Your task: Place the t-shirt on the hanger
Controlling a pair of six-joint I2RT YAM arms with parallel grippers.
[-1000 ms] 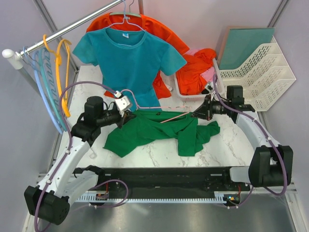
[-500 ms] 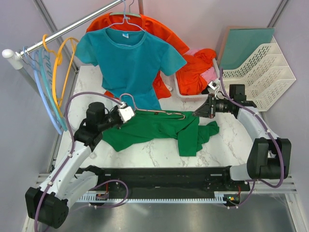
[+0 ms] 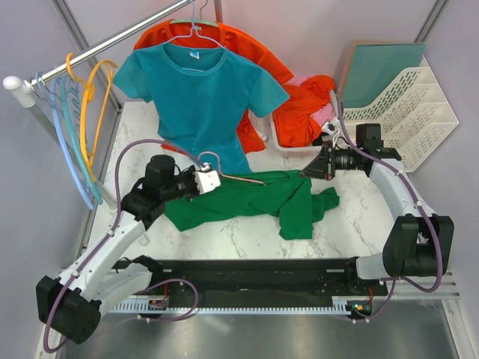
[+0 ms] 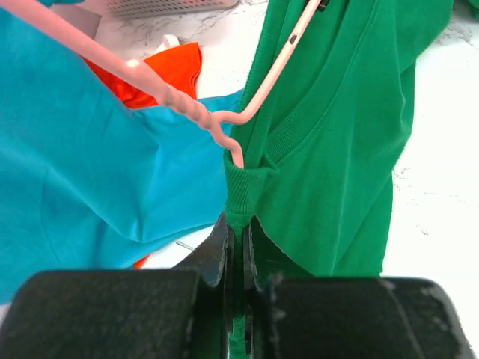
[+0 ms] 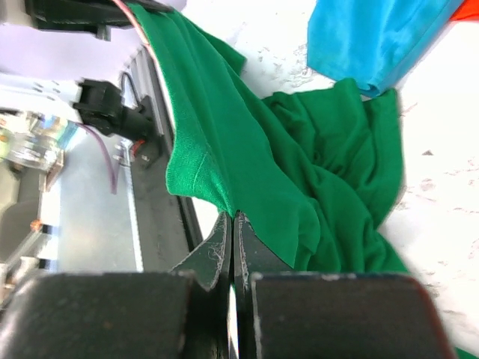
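Observation:
The dark green t-shirt [image 3: 247, 202] lies stretched across the marble table between both arms. My left gripper [image 3: 217, 180] is shut on its ribbed collar [image 4: 241, 196], and in the left wrist view the jaws pinch the fabric. The pink wire hanger [image 3: 243, 179] has its hook just above the left gripper. Its twisted neck [image 4: 187, 111] stands at the collar, and one wire runs down into the shirt. My right gripper [image 3: 305, 172] is shut on a fold of the green t-shirt [image 5: 224, 127] at its right side. Most of the hanger's triangle is hidden under the fabric.
A teal t-shirt [image 3: 202, 90] hangs from the rail at the back, over orange garments. Blue and orange hangers [image 3: 75, 134] hang on the rail at left. A bin of orange clothes [image 3: 299, 112] and a white slotted rack [image 3: 397, 112] stand at back right.
My left gripper has moved down slightly, carrying the collar. The pink wire still shows above the shirt, which is bunched tighter. The right gripper has shifted only slightly.

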